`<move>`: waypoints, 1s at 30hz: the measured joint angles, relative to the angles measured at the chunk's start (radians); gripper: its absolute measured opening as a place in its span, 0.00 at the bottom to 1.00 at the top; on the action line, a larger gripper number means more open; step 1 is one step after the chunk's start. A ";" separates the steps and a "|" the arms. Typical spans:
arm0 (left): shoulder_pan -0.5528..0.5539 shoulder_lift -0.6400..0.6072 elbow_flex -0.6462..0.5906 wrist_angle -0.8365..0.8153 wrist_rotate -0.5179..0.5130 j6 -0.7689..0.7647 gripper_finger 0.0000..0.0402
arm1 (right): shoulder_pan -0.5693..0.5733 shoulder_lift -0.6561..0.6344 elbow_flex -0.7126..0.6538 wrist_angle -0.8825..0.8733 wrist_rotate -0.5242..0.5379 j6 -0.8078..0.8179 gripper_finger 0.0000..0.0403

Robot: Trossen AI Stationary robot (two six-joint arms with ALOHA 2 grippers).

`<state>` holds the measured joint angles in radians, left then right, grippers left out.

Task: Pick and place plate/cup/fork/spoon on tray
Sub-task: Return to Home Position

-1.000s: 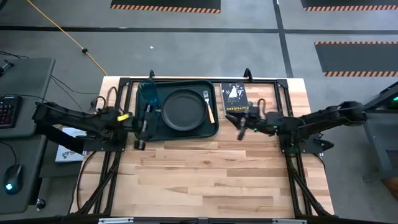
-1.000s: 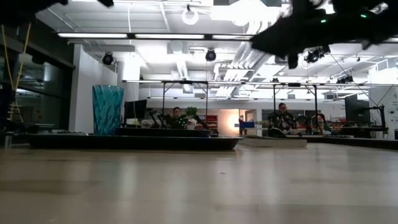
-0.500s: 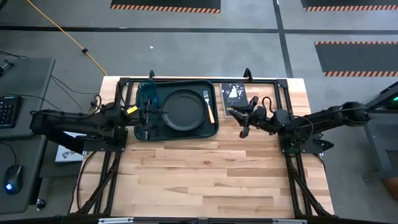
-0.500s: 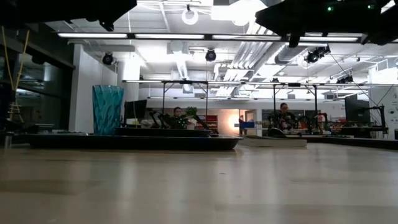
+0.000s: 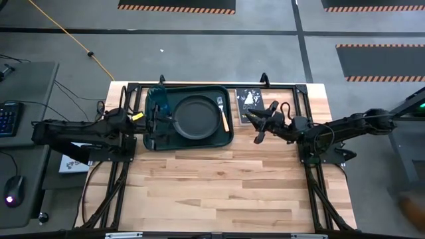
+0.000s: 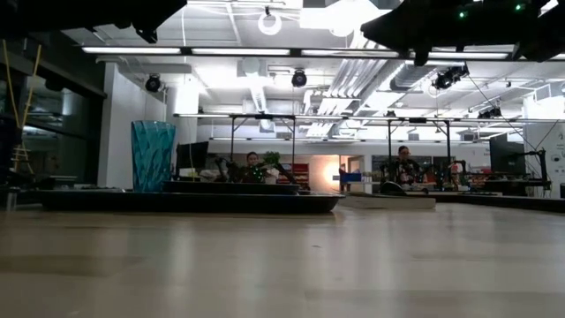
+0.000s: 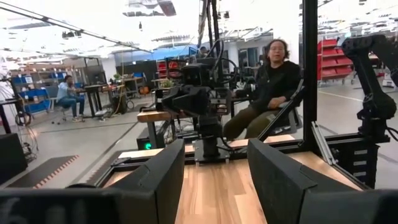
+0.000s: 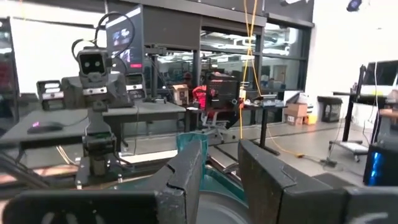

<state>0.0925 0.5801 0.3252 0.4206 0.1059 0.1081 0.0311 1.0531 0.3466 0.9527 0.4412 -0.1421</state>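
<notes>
The dark green tray lies at the table's far left. On it rest the black plate, the teal cup upright in its far left corner, and the fork to the right of the plate. In the low view the cup stands on the tray. I cannot see the spoon. My left gripper hovers open and empty over the tray's left edge. My right gripper hovers open and empty right of the tray, pointing toward it; its wrist view shows the cup beyond its fingers.
A small black book with white print lies on the table right of the tray, partly under my right arm. A black frame runs along the table's far and side edges. The near half of the wooden table is bare. People sit in the room beyond.
My right gripper has risen, reaching less far down in the low view, and shifted slightly toward the far edge. My left gripper has moved from the tray's near left corner toward the far edge along the tray's left side. Nothing on the tray has moved.
</notes>
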 joint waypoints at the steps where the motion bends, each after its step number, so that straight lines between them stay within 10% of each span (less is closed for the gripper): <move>1: 0.000 -0.002 0.000 -0.002 0.000 0.000 0.41 | 0.000 0.000 0.000 0.000 -0.006 -0.021 0.24; 30: 0.000 -0.003 0.000 0.033 0.000 -0.003 0.41 | 0.000 0.000 0.000 -0.023 0.046 0.011 0.24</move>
<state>0.0921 0.5770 0.3248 0.4534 0.1055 0.1052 0.0311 1.0531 0.3466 0.9299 0.4873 -0.1314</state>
